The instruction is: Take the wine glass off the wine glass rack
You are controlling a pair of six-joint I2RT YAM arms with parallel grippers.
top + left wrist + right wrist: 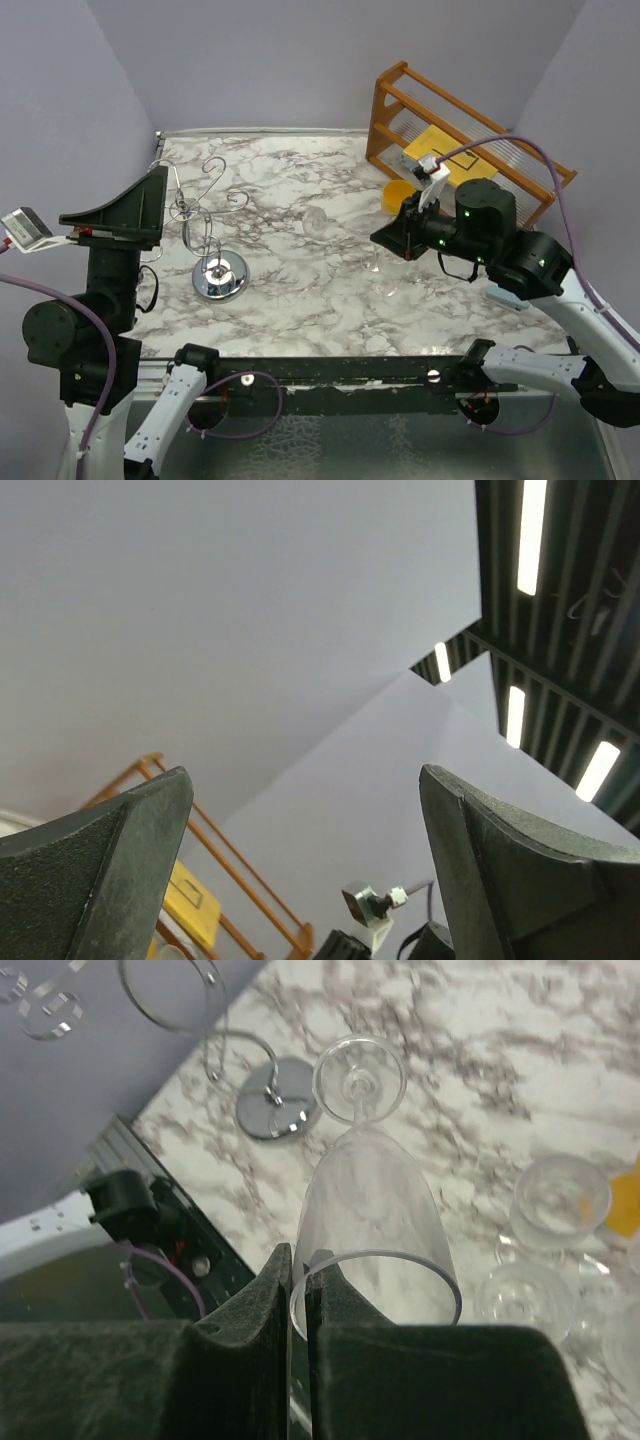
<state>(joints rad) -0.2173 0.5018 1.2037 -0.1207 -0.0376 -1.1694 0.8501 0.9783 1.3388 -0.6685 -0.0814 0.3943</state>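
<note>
From the top external view, the wine glass point(320, 222) is off the wine glass rack point(205, 235) and sits between the rack and the right gripper point(392, 235), over the marble desk point(300, 290). Its long axis lies roughly level, with the foot pointing towards the rack. The left gripper point(150, 200) is raised just beside the rack's curled arms. The wooden slatted rack point(440, 130) stands at the far right.

In the left wrist view, the left gripper point(305, 780) has its jaws spread wide with nothing between them, facing up at the wall.

In the right wrist view, the right gripper point(298, 1270) has its jaws pinched on the rim of the wine glass point(365, 1210). Bowl, stem and foot run straight away from them towards the rack's chrome base point(265, 1110). Several clear glasses stand on the desk point(500, 1060) to the right. As I judge it, the right arm alone carries the glass, and what remains is to set it down foot-first.
</note>
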